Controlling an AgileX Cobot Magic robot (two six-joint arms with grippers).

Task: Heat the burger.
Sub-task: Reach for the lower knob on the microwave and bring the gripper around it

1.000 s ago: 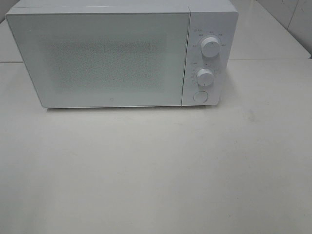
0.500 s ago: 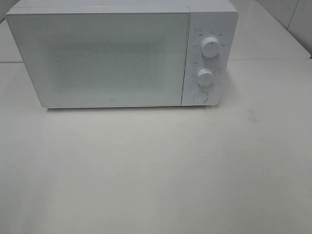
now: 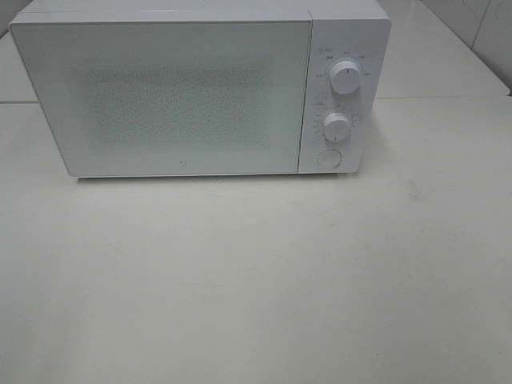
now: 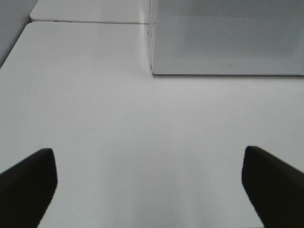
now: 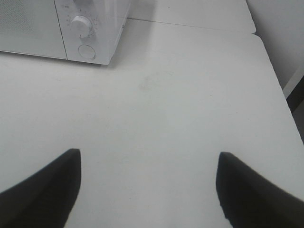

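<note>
The burger is not in view in any frame. A white microwave stands at the back of the white table with its door shut; through the door nothing can be made out. Its panel has two knobs and a round button. My left gripper is open and empty above the table, in front of the microwave's left corner. My right gripper is open and empty above the table, in front and to the right of the panel. Neither gripper shows in the high view.
The table's right edge shows in the right wrist view, with a dark gap beyond it. A second tabletop adjoins behind, by the microwave's left side. A tiled wall stands at the back right.
</note>
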